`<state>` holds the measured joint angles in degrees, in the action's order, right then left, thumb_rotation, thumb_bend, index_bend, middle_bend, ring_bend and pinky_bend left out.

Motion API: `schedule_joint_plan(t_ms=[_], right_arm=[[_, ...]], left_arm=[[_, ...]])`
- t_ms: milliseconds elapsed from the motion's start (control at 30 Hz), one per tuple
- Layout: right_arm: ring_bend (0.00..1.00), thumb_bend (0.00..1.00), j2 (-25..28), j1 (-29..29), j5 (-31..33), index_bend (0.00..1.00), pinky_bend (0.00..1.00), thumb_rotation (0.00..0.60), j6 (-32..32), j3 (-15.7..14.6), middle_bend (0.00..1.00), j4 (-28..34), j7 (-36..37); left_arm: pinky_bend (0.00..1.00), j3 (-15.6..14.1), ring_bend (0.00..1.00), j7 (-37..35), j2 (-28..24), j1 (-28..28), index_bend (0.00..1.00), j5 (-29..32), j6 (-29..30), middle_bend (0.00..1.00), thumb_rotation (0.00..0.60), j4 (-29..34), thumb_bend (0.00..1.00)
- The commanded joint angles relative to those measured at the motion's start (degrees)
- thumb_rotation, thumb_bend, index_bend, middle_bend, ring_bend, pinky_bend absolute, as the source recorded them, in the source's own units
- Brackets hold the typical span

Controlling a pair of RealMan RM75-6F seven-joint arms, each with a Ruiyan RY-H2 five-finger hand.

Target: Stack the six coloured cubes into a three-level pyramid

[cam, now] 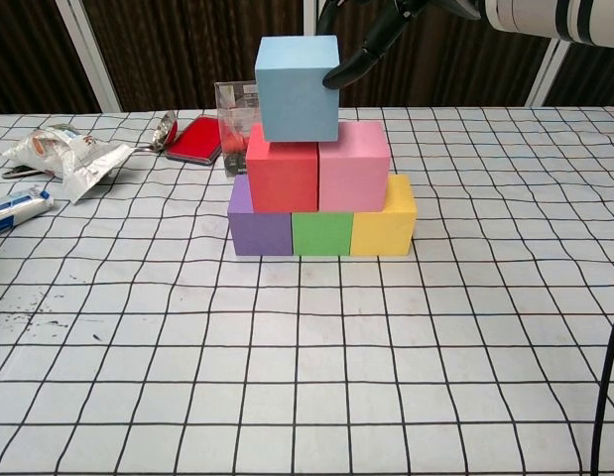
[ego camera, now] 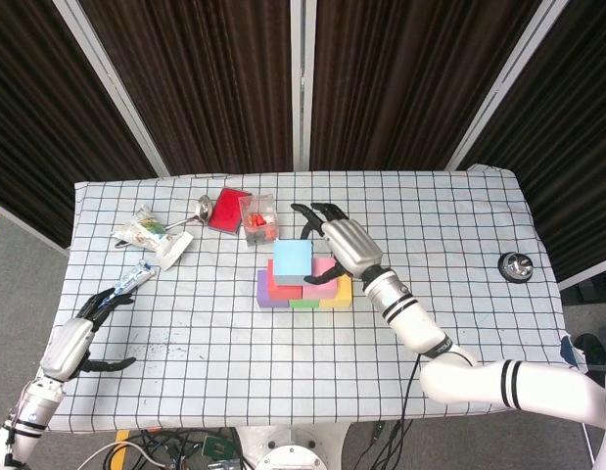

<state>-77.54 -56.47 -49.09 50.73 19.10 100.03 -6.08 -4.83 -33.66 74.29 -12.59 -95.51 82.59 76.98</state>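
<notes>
While the right hand [cam: 371, 35] has a fingertip against the blue cube's [cam: 298, 87] right face, with the other fingers spread above, a full grip cannot be confirmed. Five cubes are already stacked near the table's [ego camera: 459, 211] middle: purple [cam: 259, 220], green [cam: 321, 232] and yellow [cam: 383, 220] below, red [cam: 283, 168] and pink [cam: 354, 166] above, with blue just above them. Blue is seen left of centre and slightly lifted; only its placing is judged left. The left hand [ego camera: 75, 338] is held open and empty at the table's near-left edge.
</notes>
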Motion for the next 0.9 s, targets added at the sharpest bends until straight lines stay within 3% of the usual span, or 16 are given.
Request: schedule_joint_plan(t_ms=[33,233,900], right_arm=[[0.05,0.07,-0.34,0.37,0.12,0.0,0.0,0.6,1.25,0.09,0.46,0.67,-0.24],[0.08,0.08,-1.95,1.19,-1.78,0.0,0.0,0.6,4.78,-0.97,0.49,1.7,-2.35],[0.08,0.1,-2.24,2.32,-0.09,0.0,0.0,0.6,4.16,-0.86,0.5,0.9,-2.28]], left_arm=[[0.06,0.0,0.01,0.02,0.04,-0.02,0.12,-0.02,-0.02,0.18,0.6,0.0,0.0],[0.06,0.01,0.01,0.02,0.16,0.03,0.12,0.03,0.02,0.18,0.6,-0.14,0.0],[0.06,-0.03,0.01,-0.03,0.31,-0.09,0.12,0.02,-0.2,0.18,0.6,-0.25,0.0]])
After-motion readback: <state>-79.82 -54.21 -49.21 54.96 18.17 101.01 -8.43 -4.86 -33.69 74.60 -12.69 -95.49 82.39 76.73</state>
